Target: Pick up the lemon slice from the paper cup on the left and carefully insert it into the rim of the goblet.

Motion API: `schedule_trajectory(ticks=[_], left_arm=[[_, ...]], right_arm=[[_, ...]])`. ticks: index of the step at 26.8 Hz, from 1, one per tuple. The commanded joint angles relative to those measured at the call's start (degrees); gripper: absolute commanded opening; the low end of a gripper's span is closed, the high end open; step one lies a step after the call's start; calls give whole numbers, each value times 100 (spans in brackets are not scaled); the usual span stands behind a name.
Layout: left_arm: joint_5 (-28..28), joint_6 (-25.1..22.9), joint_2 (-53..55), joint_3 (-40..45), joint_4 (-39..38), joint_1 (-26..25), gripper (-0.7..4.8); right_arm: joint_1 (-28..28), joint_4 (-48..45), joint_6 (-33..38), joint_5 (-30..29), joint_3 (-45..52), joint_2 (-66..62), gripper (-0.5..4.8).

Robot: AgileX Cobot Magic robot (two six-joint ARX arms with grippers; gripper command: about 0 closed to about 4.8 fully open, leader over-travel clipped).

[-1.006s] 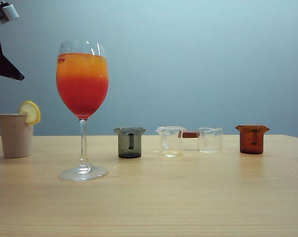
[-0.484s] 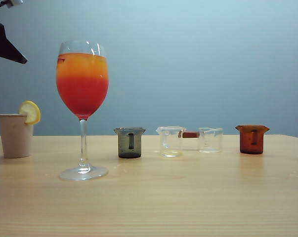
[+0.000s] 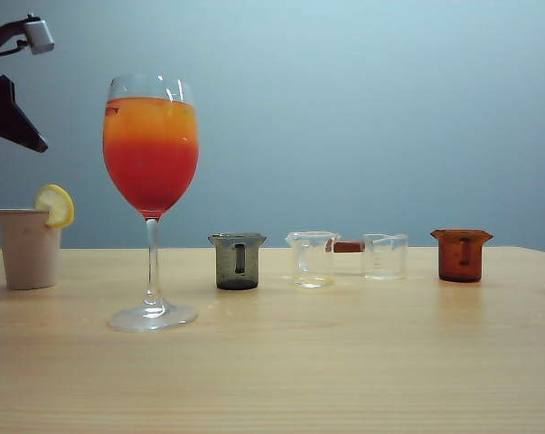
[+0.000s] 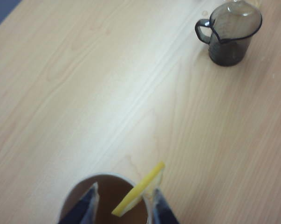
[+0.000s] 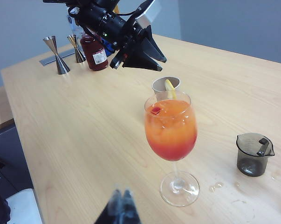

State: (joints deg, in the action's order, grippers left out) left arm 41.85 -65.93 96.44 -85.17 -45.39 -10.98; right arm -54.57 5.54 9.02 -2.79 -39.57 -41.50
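Our left gripper (image 4: 122,205) hovers open above the paper cup (image 3: 28,249) at far left, fingers straddling the lemon slice (image 3: 55,205) perched on its rim. We should lower squarely, then close gently on its flat faces. Our right gripper (image 5: 121,201), near the goblet (image 3: 151,199), looks shut and empty.

**Materials and finishes on the bar table**

Pale wood-grain table (image 3: 344,362), smooth, with a soft satin sheen. Matt beige paper for the paper cup (image 3: 26,249) at the left of the exterior frame; waxy yellow rind on the lemon slice (image 3: 55,205) at its rim. Clear, glossy glass for the goblet (image 3: 151,145), bright with highlights. Smoky translucent plastic for the grey measuring cup (image 3: 237,261), amber translucent plastic for the brown one (image 3: 460,255), clear plastic for the two beakers (image 3: 312,259). Matt black plastic on the left gripper (image 5: 147,51) in the right wrist view. Brushed metal jiggers (image 5: 59,56) in the upper left of that frame.
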Motion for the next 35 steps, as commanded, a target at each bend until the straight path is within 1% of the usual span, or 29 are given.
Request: schedule_trajectory(ticks=[1, 4, 7, 14, 20, 23, 35], left_arm=[[35, -31, 103, -35, -33, 85, 165], [-35, -48, 214, -35, -107, 107, 165], [-103, -284, 271, -33, -164, 111, 162], [-140, -568, 367, -33, -98, 111, 154], [-177, -564, 498, -33, 120, 111, 158], [-179, -562, 527, -35, 146, 111, 184], [-199, -560, 726, -35, 151, 111, 183]], right_arm=[[2, 66, 2, -15, -31, 9, -2], [2, 70, 2, -13, -31, 9, -2], [2, 70, 2, -13, -31, 9, -2], [33, 72, 2, -13, -31, 7, -2], [199, 72, 7, -20, -31, 9, -2], [251, 72, 7, -42, -31, 7, -2], [251, 70, 4, -33, -31, 7, -2]])
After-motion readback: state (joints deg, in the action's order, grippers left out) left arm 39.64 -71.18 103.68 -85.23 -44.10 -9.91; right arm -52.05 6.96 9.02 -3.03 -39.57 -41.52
